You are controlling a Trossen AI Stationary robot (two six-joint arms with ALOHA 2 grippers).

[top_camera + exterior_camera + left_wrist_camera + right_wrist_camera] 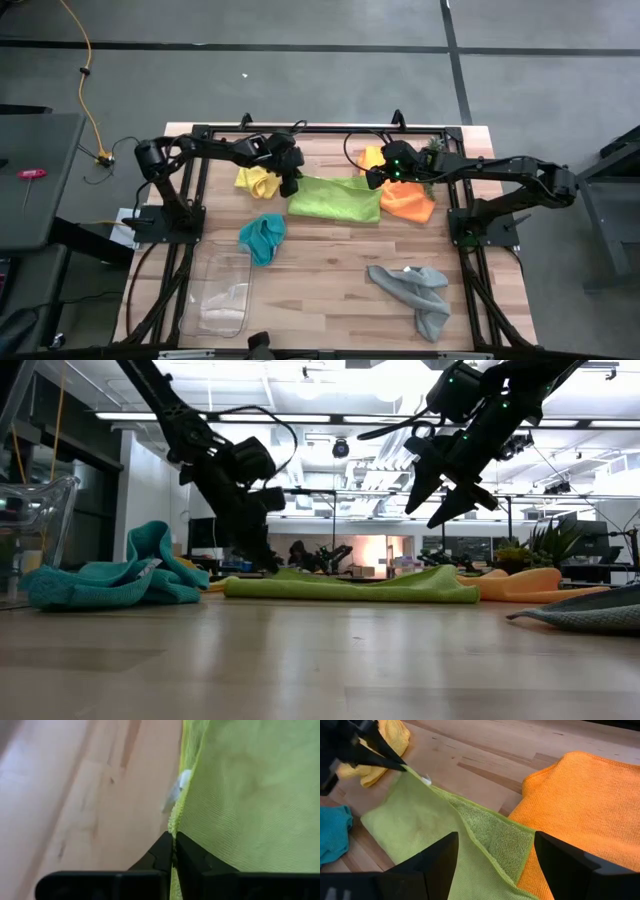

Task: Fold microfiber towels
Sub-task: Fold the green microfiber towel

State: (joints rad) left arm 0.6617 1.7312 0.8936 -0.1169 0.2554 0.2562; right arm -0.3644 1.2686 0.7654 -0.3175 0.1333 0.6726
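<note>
The wooden table (pixel 330 275) carries a clear plastic tray (pixel 222 295) at its near left. The lime green towel (pixel 335 198) lies folded in half at the far middle, with the orange towel (pixel 410 203) just right of it and the yellow towel (pixel 258 181) bunched just left. The grey towel (pixel 415 290) lies crumpled near right; the teal towel (pixel 262 238) is bunched left of centre. The left gripper (pixel 290 186) has its fingers pinched together on the lime towel's far left corner. The right gripper (pixel 378 178) hovers above the lime towel's right edge, fingers spread apart, holding nothing.
</note>
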